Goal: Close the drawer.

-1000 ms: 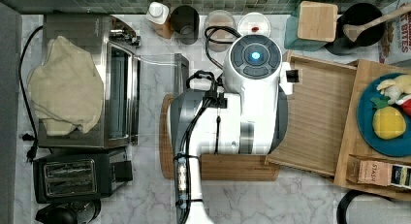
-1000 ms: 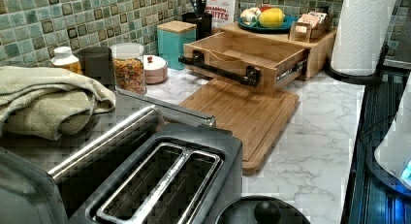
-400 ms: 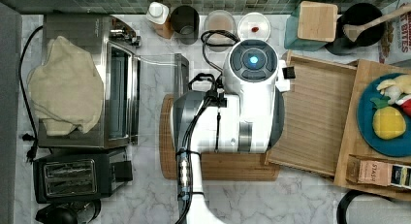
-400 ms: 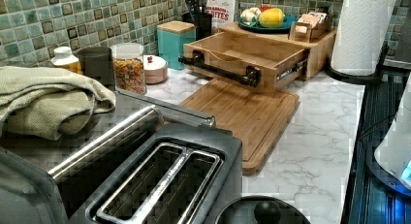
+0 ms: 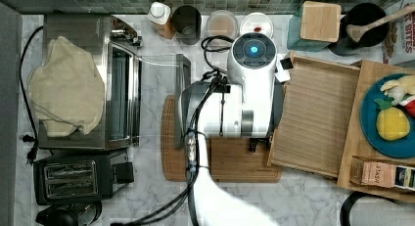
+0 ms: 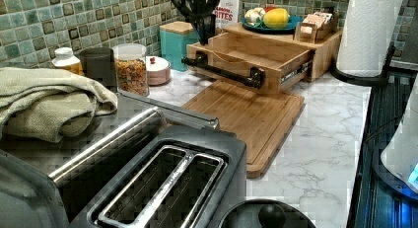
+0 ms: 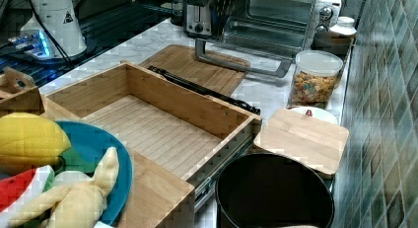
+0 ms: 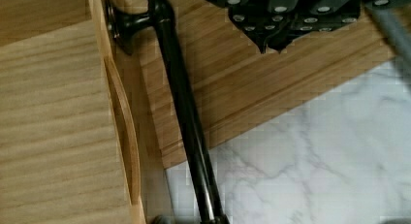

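Since a second before, the arm (image 5: 244, 99) had moved down, nearer the drawer (image 5: 318, 118). The drawer stood pulled out over the cutting board (image 6: 246, 119). Its black bar handle (image 8: 186, 117) lay just beside the gripper (image 8: 271, 40); the fingers were almost closed.

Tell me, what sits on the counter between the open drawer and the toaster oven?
In the right view, a wooden cutting board lies flat between the drawer and the toaster oven.
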Controlling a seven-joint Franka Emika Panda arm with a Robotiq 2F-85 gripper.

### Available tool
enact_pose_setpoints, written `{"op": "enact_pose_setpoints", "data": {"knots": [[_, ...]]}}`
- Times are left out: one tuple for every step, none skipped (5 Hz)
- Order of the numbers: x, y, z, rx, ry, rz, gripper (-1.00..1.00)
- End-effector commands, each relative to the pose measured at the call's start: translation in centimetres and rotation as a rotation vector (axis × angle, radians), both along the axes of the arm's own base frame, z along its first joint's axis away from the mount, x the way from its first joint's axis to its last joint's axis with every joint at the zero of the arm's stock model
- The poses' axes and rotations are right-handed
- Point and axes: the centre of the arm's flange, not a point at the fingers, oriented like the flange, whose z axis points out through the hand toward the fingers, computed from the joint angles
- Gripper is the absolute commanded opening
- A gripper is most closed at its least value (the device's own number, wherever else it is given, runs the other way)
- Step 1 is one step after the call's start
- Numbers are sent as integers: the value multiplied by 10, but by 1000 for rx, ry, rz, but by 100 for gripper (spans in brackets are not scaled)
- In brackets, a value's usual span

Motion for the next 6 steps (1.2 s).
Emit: {"op": "enact_pose_setpoints", "data": {"knots": [[13,-39,-31,-24,-121,60,-100],[12,-52,-34,-6,-159,49,-100],[17,-66,-41,-20,-173,75,-100],[15,-85,-48,-22,-210,99,-100],[12,-106,-55,-21,-221,126,-100],[14,-126,-69,16,-140,107,-100]]}}
